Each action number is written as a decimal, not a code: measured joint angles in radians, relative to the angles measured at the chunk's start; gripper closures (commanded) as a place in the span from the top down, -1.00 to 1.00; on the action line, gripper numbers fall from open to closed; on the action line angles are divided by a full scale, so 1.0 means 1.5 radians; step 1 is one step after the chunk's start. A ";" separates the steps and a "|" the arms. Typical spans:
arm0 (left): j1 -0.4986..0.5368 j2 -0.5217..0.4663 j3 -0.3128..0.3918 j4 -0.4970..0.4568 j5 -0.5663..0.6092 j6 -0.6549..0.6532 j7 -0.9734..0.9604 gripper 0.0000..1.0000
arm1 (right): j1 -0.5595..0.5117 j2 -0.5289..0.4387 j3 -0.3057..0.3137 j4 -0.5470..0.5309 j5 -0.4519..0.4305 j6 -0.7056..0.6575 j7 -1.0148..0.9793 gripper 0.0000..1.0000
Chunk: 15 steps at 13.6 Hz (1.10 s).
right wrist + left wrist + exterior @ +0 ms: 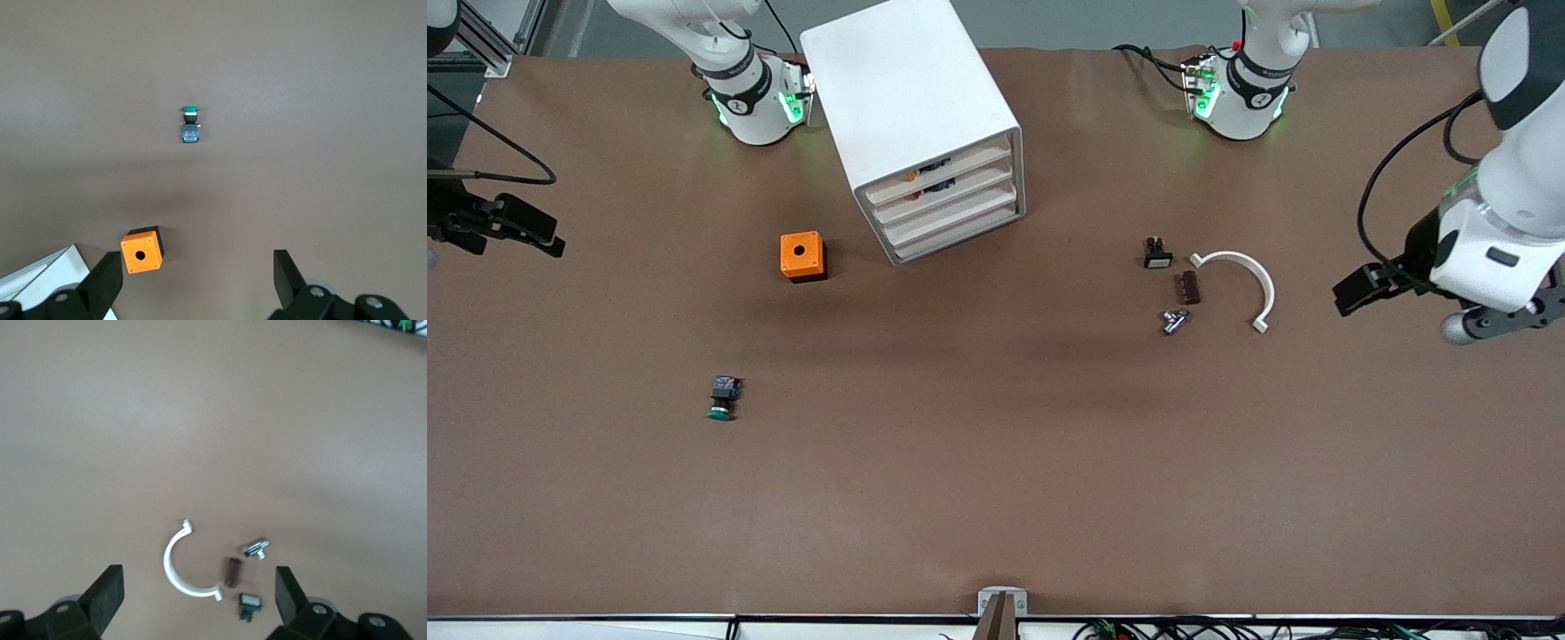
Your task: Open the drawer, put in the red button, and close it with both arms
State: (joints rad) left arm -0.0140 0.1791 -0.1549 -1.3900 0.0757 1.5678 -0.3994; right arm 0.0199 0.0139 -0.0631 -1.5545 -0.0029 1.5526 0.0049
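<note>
Sitting flush in the white cabinet (911, 107), the drawer (947, 193) is looking closed, a dark item with a red spot showing through the gap above it at the front; that is probably the red button (934, 188), so the job is seemingly finished. Both arms are clear, the left still moving. The left end effector (199, 593) is hanging wide open and empty over the tabletop (996, 480) near a white curved clip (1249, 280); the right end effector (199, 277) is likewise spread and empty near the orange box (803, 256) and green button (721, 399).
</note>
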 measured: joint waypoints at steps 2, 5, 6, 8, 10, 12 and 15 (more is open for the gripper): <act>0.013 -0.017 0.000 -0.001 -0.004 -0.022 0.031 1.00 | 0.000 0.000 -0.001 0.002 0.000 0.000 0.000 1.00; 0.022 -0.044 0.000 -0.004 -0.007 -0.052 0.070 1.00 | 0.000 0.000 -0.001 0.005 0.000 0.000 0.000 1.00; 0.025 -0.055 0.000 -0.008 -0.009 -0.056 0.079 1.00 | 0.000 0.000 -0.001 0.006 0.000 0.000 0.000 1.00; 0.034 -0.088 0.000 -0.037 -0.023 -0.059 0.100 1.00 | 0.000 0.000 -0.001 0.007 0.000 0.000 0.000 1.00; 0.040 -0.122 0.000 -0.074 -0.031 -0.059 0.106 1.00 | 0.000 0.000 -0.001 0.009 0.000 0.000 0.000 1.00; 0.043 -0.138 0.001 -0.090 -0.031 -0.065 0.108 1.00 | 0.000 0.000 -0.001 0.010 0.000 0.000 0.000 1.00; 0.047 -0.140 0.008 -0.093 -0.031 -0.075 0.108 1.00 | 0.000 0.000 -0.001 0.011 0.000 0.000 0.000 1.00</act>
State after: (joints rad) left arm 0.0571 -0.0311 -0.1426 -1.5299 0.0293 1.4549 -0.2369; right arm 0.0194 0.0139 -0.0645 -1.5373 -0.0029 1.5527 0.0049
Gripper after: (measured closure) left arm 0.000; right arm 0.000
